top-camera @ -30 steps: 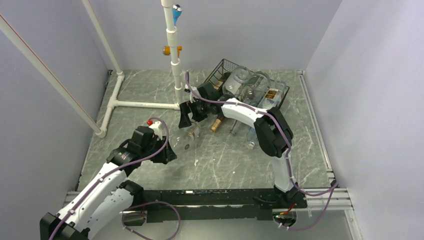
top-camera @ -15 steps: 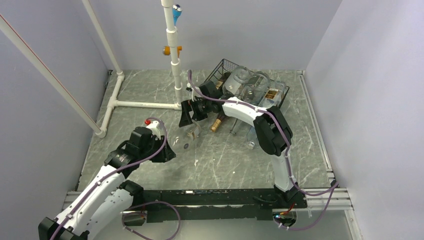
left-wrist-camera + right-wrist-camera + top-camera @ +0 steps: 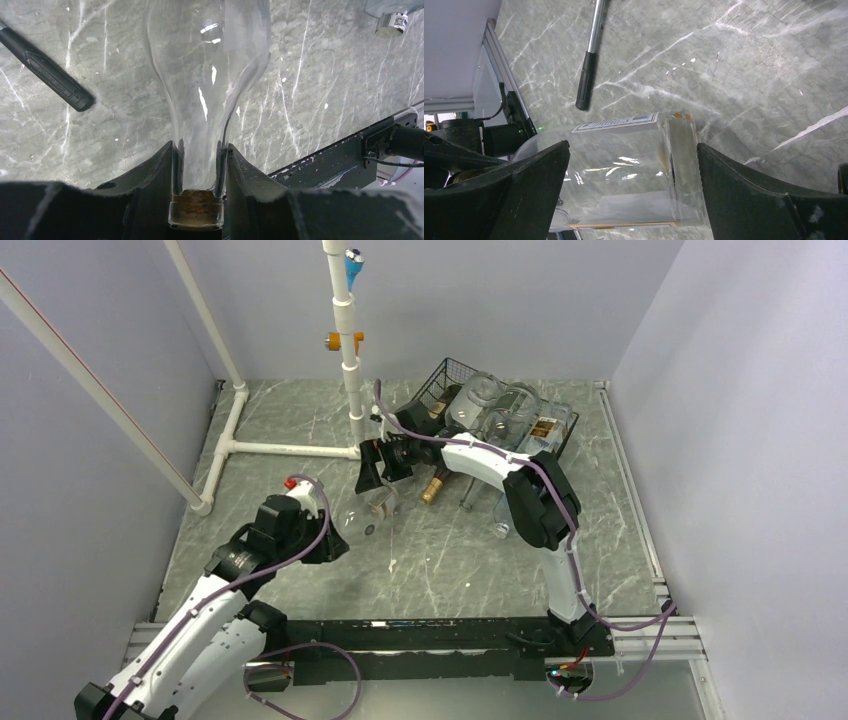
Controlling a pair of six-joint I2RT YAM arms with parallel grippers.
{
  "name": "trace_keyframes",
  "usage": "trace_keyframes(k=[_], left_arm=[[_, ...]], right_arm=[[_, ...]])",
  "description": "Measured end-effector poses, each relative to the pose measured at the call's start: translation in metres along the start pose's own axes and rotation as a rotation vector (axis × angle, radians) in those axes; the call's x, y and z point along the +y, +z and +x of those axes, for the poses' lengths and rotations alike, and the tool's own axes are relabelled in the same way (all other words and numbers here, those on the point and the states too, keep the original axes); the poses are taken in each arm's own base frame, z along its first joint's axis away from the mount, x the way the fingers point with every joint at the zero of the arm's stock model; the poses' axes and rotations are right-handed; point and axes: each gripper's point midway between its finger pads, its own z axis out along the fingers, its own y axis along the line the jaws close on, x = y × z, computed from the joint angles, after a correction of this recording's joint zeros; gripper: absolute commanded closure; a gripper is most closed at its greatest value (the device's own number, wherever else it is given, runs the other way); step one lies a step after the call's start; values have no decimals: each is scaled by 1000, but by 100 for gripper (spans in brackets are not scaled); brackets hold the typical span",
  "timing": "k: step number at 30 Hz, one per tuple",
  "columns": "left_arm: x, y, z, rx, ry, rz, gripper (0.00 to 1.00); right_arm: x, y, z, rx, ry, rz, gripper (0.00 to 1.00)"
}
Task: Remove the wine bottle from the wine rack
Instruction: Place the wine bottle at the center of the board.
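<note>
Clear wine bottle point(image 3: 210, 75), white label point(image 3: 616, 122) unreadable | left hand point(image 3: 199, 150) clamps neck | right hand point(image 3: 632, 147) spread around base

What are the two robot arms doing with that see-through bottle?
The left gripper is clamped on the neck of a clear glass wine bottle, over the grey marble table. The right gripper is open by the bottle's bottom end, not squeezing it. The bottle is already off the black wire wine rack at the back, which holds other clear bottles.
</note>
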Motion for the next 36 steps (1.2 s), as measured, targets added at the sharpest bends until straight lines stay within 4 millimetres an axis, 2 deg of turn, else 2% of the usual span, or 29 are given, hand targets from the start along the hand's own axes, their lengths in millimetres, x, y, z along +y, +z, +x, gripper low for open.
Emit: trace_keyframes(k=[15, 36], left_arm=[[1, -5, -3, -25, 3, -4, 100], [7, -18, 7, -17, 1, -26, 100]], right_arm=[[-2, 1, -1, 2, 15, -8, 0], [-4, 2, 1, 11, 20, -9, 0]])
